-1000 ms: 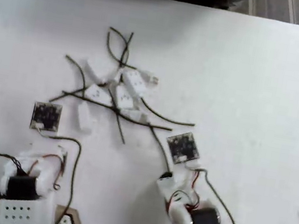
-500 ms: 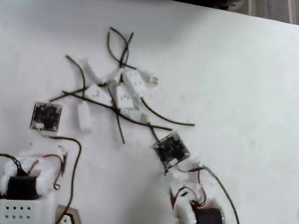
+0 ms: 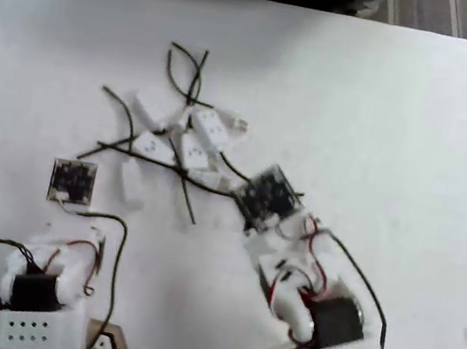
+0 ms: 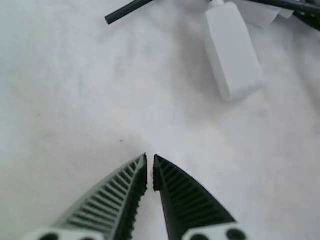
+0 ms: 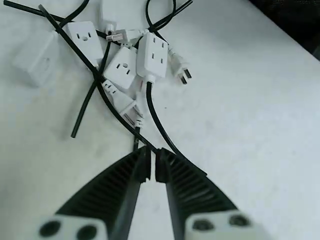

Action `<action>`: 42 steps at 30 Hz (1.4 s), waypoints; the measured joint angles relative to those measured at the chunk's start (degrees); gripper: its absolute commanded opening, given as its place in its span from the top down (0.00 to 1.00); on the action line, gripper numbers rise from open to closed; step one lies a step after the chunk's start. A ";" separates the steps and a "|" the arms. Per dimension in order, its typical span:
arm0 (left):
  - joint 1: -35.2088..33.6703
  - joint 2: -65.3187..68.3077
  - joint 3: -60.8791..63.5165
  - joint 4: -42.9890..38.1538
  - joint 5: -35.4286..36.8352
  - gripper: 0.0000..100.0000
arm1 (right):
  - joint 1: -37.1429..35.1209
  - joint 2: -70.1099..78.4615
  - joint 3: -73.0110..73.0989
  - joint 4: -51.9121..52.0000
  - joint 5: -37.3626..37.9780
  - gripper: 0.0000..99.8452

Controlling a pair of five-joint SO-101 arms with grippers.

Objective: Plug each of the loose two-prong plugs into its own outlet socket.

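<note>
Several white outlet sockets and two-prong plugs on short black cords lie tangled mid-table (image 3: pixel 188 136). In the right wrist view a double socket (image 5: pixel 155 50) has a plug (image 5: pixel 180 67) lying beside it. Another socket (image 5: pixel 122 67) and a second plug (image 5: pixel 122 105) sit close by. My right gripper (image 5: pixel 151 151) is shut and empty, its tips just over two crossing cords at the pile's near edge. My left gripper (image 4: pixel 150 158) is shut over bare table. A plain white block (image 4: pixel 232 50) lies ahead of it.
The left arm (image 3: pixel 35 289) sits at the near left edge and the right arm (image 3: pixel 317 318) stretches from the near right toward the pile. Its red and black wires trail behind. White table (image 3: pixel 417 151) spreads wide to the right and behind the pile.
The right arm has stretched forward and leftward, bringing its gripper up to the pile's near edge. The left arm has stayed still.
</note>
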 measured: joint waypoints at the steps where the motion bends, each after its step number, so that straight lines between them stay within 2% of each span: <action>1: 0.00 0.00 0.00 0.00 0.00 0.95 | -0.88 4.66 -3.34 0.00 -0.88 0.96; 10: 0.00 0.00 0.00 0.00 0.00 0.95 | -2.02 45.36 -27.69 0.00 -5.80 0.96; 18: 0.00 0.00 0.00 0.00 0.00 0.95 | -1.93 69.45 -41.93 0.00 -6.77 0.96; 21: 0.00 0.00 0.00 0.00 0.00 0.95 | -1.93 76.57 -45.01 0.00 -8.88 0.91; 25: 0.00 0.00 0.00 0.00 0.00 0.95 | -1.93 82.11 -48.70 1.49 -9.67 0.82; 42: 0.00 0.00 0.00 0.00 0.00 0.95 | -2.73 86.59 -51.16 4.84 -9.85 0.83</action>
